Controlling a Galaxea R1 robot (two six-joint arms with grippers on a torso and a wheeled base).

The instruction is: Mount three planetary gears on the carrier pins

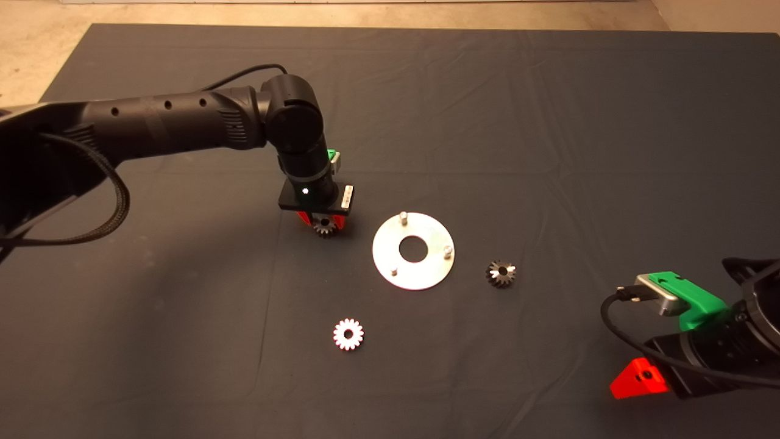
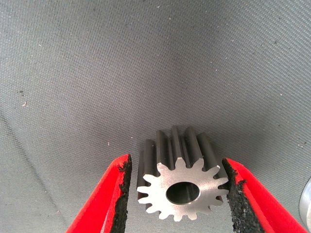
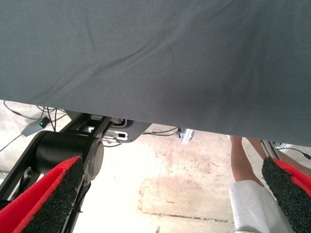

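Observation:
The shiny round carrier disc (image 1: 387,247) lies mid-mat, its three pins (image 1: 402,216) bare. My left gripper (image 1: 323,223) points down just left of the disc, its fingers astride one planetary gear (image 1: 325,228). In the left wrist view the gripper (image 2: 177,162) is open: the right pad (image 2: 233,187) touches the gear (image 2: 181,182), the left pad (image 2: 124,187) stands a sliver off it. A second gear (image 1: 501,273) lies right of the disc, a third (image 1: 348,334) in front of it. My right gripper (image 1: 637,379) is parked at the lower right edge, open (image 3: 170,167).
The disc's rim (image 2: 306,204) shows beside the left gripper. The mat's far edge meets a light floor (image 1: 365,12). The right wrist view looks past the mat's edge at a black stand (image 3: 63,150) and a person's leg (image 3: 240,158).

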